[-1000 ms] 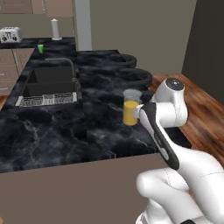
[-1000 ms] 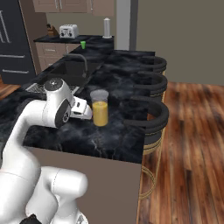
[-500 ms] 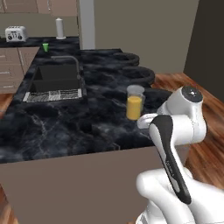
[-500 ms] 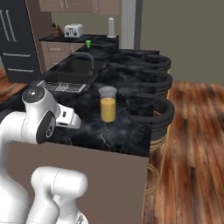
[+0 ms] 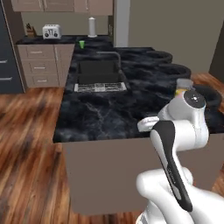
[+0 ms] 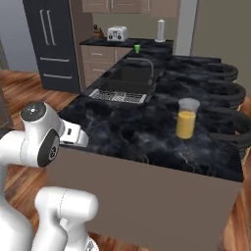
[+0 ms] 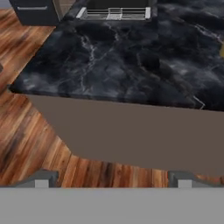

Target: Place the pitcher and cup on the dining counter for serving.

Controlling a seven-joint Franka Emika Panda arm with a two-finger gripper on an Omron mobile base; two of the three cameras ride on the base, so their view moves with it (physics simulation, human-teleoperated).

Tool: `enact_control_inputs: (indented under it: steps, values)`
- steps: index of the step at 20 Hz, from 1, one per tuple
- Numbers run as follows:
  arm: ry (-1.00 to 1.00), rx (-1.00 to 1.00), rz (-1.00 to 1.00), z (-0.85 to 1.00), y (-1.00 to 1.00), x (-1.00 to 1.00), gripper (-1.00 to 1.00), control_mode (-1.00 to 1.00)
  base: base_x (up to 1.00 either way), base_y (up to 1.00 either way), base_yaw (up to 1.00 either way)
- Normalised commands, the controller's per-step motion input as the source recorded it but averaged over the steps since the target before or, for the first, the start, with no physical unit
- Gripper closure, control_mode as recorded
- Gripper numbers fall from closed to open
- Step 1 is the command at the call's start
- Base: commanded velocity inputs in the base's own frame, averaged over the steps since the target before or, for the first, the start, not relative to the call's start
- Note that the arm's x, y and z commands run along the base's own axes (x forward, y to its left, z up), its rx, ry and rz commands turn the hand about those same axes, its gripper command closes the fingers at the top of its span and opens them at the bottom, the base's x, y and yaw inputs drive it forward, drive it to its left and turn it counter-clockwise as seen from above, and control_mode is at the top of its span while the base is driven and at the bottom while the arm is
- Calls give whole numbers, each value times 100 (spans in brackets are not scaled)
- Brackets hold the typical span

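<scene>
The hand (image 7: 113,177) is hanging spread and empty off the dining worktop (image 6: 142,132). The pitcher (image 6: 187,118) is already standing on it. Next is fetching the cup (image 6: 137,48) at the far end: driving round, approaching level, pinching mid-body.

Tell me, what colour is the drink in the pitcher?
Orange-yellow, in the clear pitcher; the right base view shows it best.
</scene>
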Motion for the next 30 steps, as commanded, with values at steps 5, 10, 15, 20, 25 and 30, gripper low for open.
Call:
enact_control_inputs:
  steps: [5, 10, 15, 20, 25, 30]
  values:
    - [0, 0, 0, 0, 0, 0, -100, 100, 4, 100, 22]
    - [0, 0, 0, 0, 0, 0, -100, 100, 21, 100, 19]
    - [0, 0, 0, 0, 0, 0, -100, 100, 72, 100, 9]
    - [0, 0, 0, 0, 0, 0, -100, 100, 100, 94, -1]
    - [0, 0, 0, 0, 0, 0, -100, 100, 100, 87, -13]
    - [0, 0, 0, 0, 0, 0, -100, 100, 100, 85, -43]
